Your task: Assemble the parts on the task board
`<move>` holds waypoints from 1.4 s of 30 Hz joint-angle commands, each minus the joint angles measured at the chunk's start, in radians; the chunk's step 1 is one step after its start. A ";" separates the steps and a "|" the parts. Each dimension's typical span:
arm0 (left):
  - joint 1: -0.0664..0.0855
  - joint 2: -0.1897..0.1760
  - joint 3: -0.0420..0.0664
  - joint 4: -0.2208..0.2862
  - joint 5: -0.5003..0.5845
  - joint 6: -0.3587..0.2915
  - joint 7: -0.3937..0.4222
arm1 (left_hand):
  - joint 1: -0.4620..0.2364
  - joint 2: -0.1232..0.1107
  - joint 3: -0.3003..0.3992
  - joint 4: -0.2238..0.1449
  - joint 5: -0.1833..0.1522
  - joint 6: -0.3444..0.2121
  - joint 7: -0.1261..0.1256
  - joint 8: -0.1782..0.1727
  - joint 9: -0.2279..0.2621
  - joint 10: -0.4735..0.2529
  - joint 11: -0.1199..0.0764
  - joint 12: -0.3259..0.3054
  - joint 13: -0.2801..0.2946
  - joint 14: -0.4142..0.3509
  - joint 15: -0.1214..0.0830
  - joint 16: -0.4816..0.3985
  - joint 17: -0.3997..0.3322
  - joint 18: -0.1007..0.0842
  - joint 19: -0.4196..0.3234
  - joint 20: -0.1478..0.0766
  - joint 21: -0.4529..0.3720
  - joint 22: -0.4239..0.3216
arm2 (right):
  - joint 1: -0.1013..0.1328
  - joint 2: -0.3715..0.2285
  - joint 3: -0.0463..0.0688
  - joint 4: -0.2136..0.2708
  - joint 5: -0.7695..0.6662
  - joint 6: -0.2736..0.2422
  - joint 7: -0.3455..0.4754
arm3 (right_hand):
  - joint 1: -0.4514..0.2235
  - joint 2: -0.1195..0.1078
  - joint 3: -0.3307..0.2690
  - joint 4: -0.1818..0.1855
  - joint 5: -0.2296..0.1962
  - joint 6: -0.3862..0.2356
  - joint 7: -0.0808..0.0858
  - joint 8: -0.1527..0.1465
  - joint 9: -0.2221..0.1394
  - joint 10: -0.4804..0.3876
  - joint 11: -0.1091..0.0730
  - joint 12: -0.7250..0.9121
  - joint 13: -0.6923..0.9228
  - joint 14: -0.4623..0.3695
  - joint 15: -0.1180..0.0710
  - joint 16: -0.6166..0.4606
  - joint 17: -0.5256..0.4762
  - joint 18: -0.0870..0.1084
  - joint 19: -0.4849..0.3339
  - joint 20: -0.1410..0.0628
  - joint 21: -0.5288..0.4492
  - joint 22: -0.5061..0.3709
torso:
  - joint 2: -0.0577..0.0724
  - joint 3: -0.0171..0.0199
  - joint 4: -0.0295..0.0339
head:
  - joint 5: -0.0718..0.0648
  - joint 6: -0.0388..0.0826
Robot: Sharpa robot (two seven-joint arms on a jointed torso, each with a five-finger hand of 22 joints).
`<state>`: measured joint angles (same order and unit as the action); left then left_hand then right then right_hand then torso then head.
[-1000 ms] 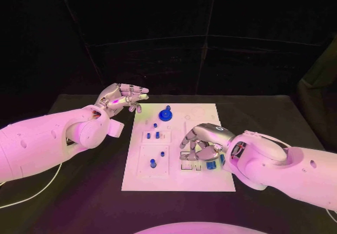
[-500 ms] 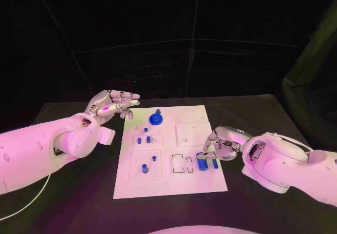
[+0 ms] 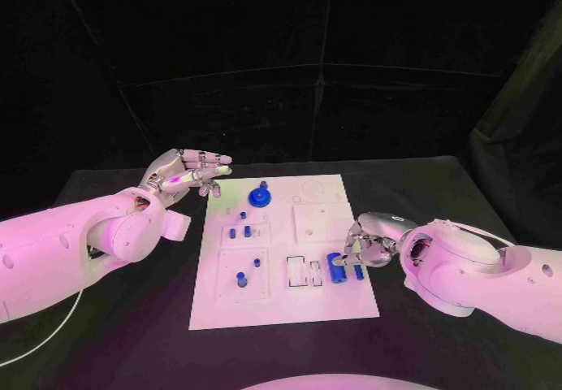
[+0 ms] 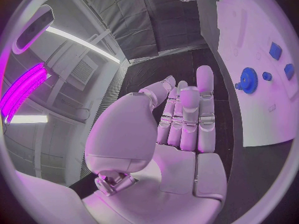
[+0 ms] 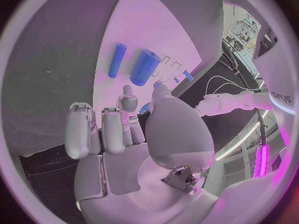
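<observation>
The white task board [image 3: 287, 302] lies mid-table. Near its right edge lie a thick blue cylinder [image 3: 334, 268] [image 5: 144, 67] and a thinner one [image 3: 358, 271] [image 5: 116, 59], beside two empty slots [image 3: 304, 271]. My right hand [image 3: 370, 244] [image 5: 124, 134] hovers at that edge, just right of the cylinders, fingers loosely curled and holding nothing. A blue gear [image 3: 260, 196] [image 4: 248, 79] stands at the far end. Several small blue parts [image 3: 239, 233] sit in the left-hand plates. My left hand [image 3: 188, 172] [image 4: 184, 129] is raised beyond the board's far left corner, fingers stretched out, empty.
The black table [image 3: 445, 195] surrounds the board, with bare room to the right and at the front. A white cable [image 3: 47, 329] runs along the table's left side under my left arm. Dark curtains close off the back.
The camera shifted. My right hand has drawn back from over the slots to the board's right edge, leaving the thick cylinder lying there. My left hand has held its place.
</observation>
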<state>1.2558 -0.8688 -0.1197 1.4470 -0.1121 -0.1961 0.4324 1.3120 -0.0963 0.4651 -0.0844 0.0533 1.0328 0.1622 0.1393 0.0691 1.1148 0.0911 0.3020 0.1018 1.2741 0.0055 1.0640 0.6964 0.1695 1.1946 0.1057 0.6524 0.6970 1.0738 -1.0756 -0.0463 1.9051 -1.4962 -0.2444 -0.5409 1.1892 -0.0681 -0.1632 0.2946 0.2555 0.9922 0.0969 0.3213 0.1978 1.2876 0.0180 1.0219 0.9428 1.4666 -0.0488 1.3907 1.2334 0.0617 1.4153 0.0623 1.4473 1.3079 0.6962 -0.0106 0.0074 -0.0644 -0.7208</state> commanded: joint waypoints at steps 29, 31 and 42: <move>0.002 -0.006 -0.001 0.003 0.004 0.013 0.004 | -0.002 0.009 -0.001 -0.002 -0.003 -0.002 0.004 0.003 -0.001 -0.009 -0.001 0.003 0.001 -0.008 0.001 -0.007 -0.001 0.013 -0.006 0.001 -0.003 -0.001 | -0.056 0.058 -0.001 -0.022 -0.039 -0.084 -0.022 | 0.106 0.102 0.033 -0.031 0.164 0.022 -0.021 0.056 0.052 0.041 -0.019 0.068 0.104 0.052 -0.016 0.020 0.030 -0.013 0.015 -0.011 0.016 0.062 | -0.001 -0.0010 -0.0003 | 0.007 -0.009; 0.002 -0.007 -0.001 0.003 0.004 0.013 0.003 | -0.002 0.009 -0.001 -0.002 -0.003 -0.002 0.004 0.003 -0.001 -0.009 -0.001 0.003 0.001 -0.008 0.001 -0.007 -0.001 0.013 -0.006 0.001 -0.003 -0.001 | -0.056 0.044 -0.001 -0.002 -0.018 -0.120 -0.013 | 0.115 0.102 0.033 -0.033 0.174 0.024 -0.023 0.058 0.055 0.046 -0.021 0.073 0.112 0.052 -0.018 0.021 0.033 -0.014 0.017 -0.013 0.018 0.064 | -0.001 -0.0013 -0.0009 | 0.007 -0.009; 0.001 -0.002 -0.002 0.002 0.004 0.014 0.003 | -0.002 0.009 -0.001 -0.002 -0.003 -0.002 0.004 0.003 -0.001 -0.009 -0.001 0.003 0.001 -0.008 0.001 -0.007 -0.001 0.013 -0.006 0.001 -0.003 -0.001 | -0.055 0.036 0.000 0.066 0.110 -0.220 0.038 | 0.122 0.110 0.029 -0.024 0.200 0.041 -0.030 0.058 0.068 0.066 -0.027 0.091 0.140 0.055 -0.023 0.031 0.050 -0.017 0.026 -0.019 0.024 0.077 | 0.001 -0.0020 0.0030 | 0.005 -0.006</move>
<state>1.2557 -0.8722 -0.1224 1.4474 -0.1120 -0.1937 0.4316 1.3120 -0.0963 0.4651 -0.0844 0.0533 1.0328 0.1623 0.1393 0.0691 1.1148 0.0911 0.3019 0.1015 1.2741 0.0055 1.0640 0.6966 0.1695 1.1946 0.1057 0.6524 0.6974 1.0172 -1.0417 -0.0463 1.9657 -1.4488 -0.4045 -0.5322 1.2862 0.0203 -0.1323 0.2644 0.4519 1.0135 0.0782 0.3688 0.2365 1.3224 0.0159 1.1101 1.0821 1.4669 -0.0629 1.4178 1.2819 0.0620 1.4332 0.0443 1.4658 1.3076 0.6952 -0.0123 0.0073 -0.0601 -0.7264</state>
